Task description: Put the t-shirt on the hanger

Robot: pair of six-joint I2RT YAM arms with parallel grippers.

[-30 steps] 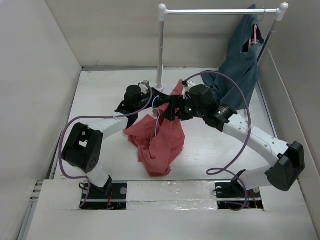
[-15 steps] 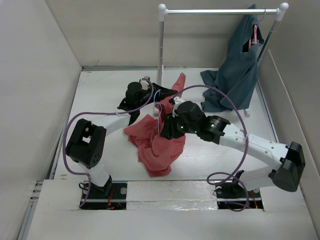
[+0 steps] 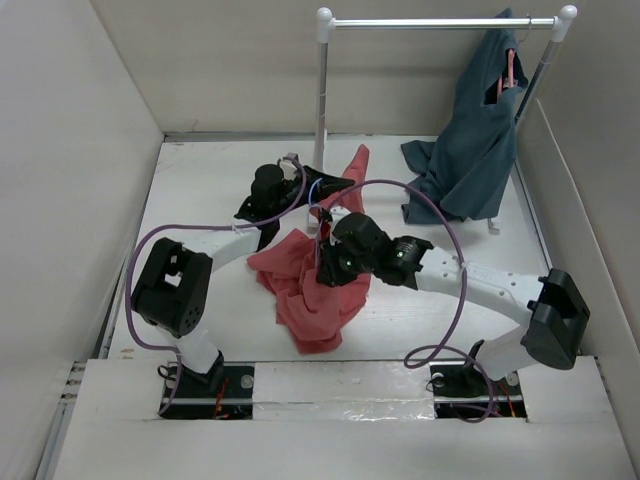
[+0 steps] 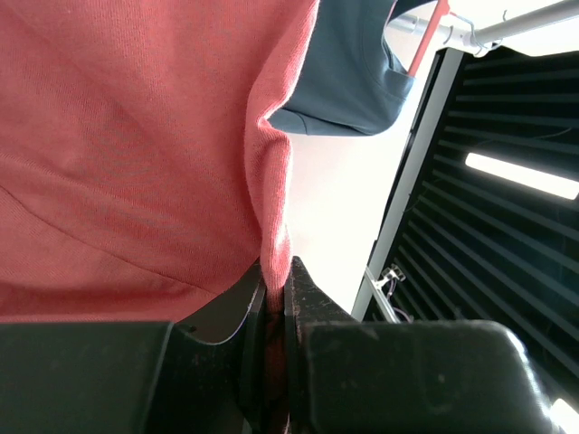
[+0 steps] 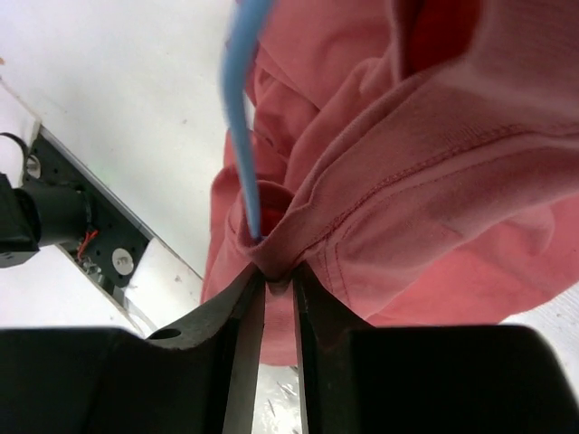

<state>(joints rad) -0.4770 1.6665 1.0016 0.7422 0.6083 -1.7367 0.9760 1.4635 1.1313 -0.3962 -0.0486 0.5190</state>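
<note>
Cloth fills the middle of the overhead view: we see the coral-red t-shirt (image 3: 312, 295) heaped on the white counter (image 3: 200, 190), with one end lifted toward the rack (image 3: 322, 90). The left pincer (image 3: 325, 188) sits at that raised end, near the rack's post. The right pincer (image 3: 326, 262) is down on the upper part of the heap. A bit of the pale-blue hanger (image 3: 313, 205) shows between the two. A teal garment (image 3: 470, 150) hangs from the rack's right end on a pink hanger (image 3: 511, 68), well apart from the t-shirt.

From the left wrist, we find the left pincer clamped tight on a vertical fold of the t-shirt, which spreads across the left of this view. The teal garment shows beyond it.

From the right wrist, the right pincer is closed on a bunched, stitched edge of the t-shirt. The hanger's blue wire runs down into that bunch just above the fingertips. We cannot tell whether the wire is pinched too.
</note>
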